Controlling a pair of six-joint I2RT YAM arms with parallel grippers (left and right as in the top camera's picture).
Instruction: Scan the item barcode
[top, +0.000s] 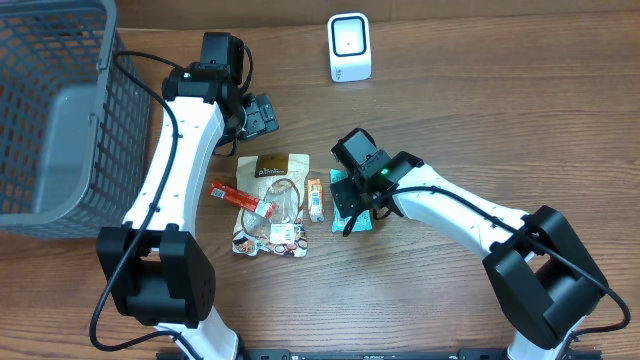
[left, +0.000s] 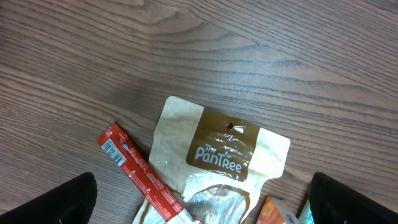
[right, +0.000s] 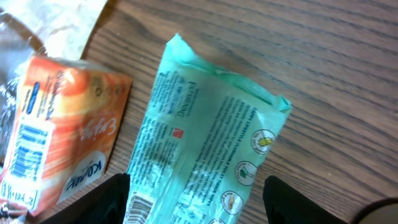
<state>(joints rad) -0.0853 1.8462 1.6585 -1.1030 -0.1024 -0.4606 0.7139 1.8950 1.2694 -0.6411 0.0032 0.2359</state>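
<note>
2 fingers (right: 112, 202) astride packet (right: 211, 124), right gripper (right: 196, 202) low

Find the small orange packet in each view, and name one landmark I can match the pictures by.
Overhead: the orange packet lies near the centre, just right of the PanTree pouch.
Left wrist: only its corner shows, at the bottom edge, right of centre.
Right wrist: left side, barcode visible.
Shared landmark: the PanTree pouch, beside it in every view.
</note>
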